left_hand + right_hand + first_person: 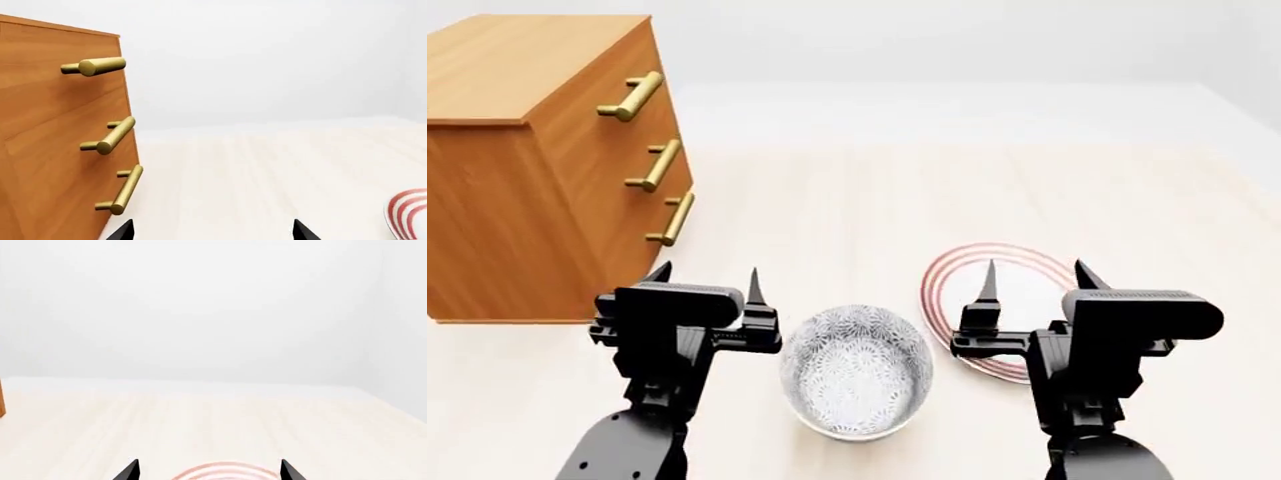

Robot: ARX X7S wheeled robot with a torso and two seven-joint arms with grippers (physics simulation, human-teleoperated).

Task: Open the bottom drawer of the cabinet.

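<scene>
The cabinet (541, 150) is an orange-brown wood chest at the far left of the table, with three stacked drawers, all closed. The bottom drawer (627, 250) has a brass bar handle (673, 220); in the left wrist view that handle (125, 190) is the lowest of three on the cabinet (53, 150). My left gripper (707, 280) is open and empty, in front of the cabinet and just short of the bottom handle; in the left wrist view the left gripper (212, 231) shows wide-apart tips. My right gripper (1034, 277) is open and empty over the plate, as its own view (208, 470) shows.
A patterned glass bowl (856, 370) sits between the two arms. A white plate with red rings (954, 275) lies under the right gripper; it also shows in the right wrist view (227, 472) and the left wrist view (408, 212). The light wooden table (868, 200) stretches beyond.
</scene>
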